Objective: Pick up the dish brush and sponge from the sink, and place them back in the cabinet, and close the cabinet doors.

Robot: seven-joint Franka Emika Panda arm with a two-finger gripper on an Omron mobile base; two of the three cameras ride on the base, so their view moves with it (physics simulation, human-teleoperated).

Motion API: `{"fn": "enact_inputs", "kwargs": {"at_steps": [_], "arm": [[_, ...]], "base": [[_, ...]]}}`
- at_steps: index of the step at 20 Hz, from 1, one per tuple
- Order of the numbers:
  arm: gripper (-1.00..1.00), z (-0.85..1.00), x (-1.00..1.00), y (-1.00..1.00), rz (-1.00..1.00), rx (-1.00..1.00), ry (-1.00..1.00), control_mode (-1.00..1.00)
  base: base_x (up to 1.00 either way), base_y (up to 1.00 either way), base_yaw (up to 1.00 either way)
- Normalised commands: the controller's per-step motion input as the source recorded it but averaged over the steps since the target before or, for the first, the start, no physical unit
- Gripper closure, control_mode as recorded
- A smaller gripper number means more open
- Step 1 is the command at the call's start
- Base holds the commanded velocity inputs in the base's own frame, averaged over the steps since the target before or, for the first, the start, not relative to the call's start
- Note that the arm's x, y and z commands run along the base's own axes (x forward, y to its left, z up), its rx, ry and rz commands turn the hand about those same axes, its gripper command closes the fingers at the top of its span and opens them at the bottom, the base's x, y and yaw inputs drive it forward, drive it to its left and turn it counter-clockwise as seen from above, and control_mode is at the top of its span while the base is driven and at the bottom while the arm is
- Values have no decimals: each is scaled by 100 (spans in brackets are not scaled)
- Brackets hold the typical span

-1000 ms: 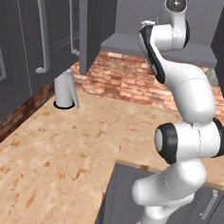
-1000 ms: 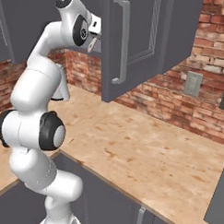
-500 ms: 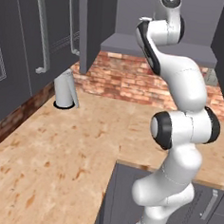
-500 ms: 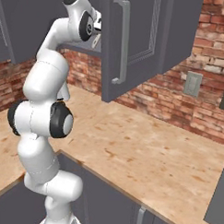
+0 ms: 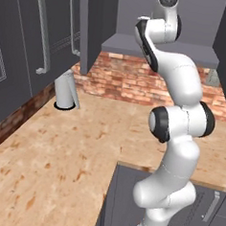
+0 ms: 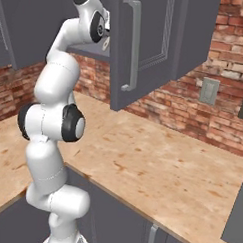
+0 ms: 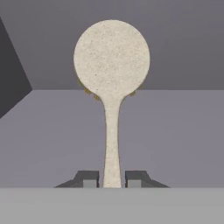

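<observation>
End effector [image 7: 111, 180] was clamped on dish brush [image 7: 111, 61] handle, round head pointing fwd into open cabinet [image 5: 158, 44], above its grey shelf [image 7: 166, 131]. Arm reached up over table [image 5: 78, 146].

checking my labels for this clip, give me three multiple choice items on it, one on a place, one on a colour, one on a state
1. Where is the dish brush?
A. on the counter
B. held over the cabinet shelf
C. in a drawer

2. What colour is the brush head?
A. cream
B. red
C. blue

3. How do the cabinet doors stand?
A. both shut
B. removed
C. swung open

Answers: 1 B, the hand view shows its handle between the gripper fingertips with the grey shelf beyond. 2 A, the round head is pale cream. 3 C, both base views show doors angled outward.
</observation>
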Motion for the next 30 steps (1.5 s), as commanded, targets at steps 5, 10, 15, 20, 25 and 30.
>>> {"fn": "enact_inputs", "kwargs": {"at_steps": [5, 10, 15, 20, 25, 30], "arm": [[100, -12, 18, 0, 0, 0, 0, -100], [100, -16, 8, 0, 0, 0, 0, -100], [100, -22, 2, 0, 0, 0, 0, -100], [100, -19, 4, 0, 0, 0, 0, -100], [100, -7, 9, 0, 0, 0, 0, -100], [100, -6, 17, 0, 0, 0, 0, -100]], "base": [[0, 0, 0], [0, 0, 0], [0, 0, 0], [0, 0, 0], [0, 0, 0], [0, 0, 0]]}}
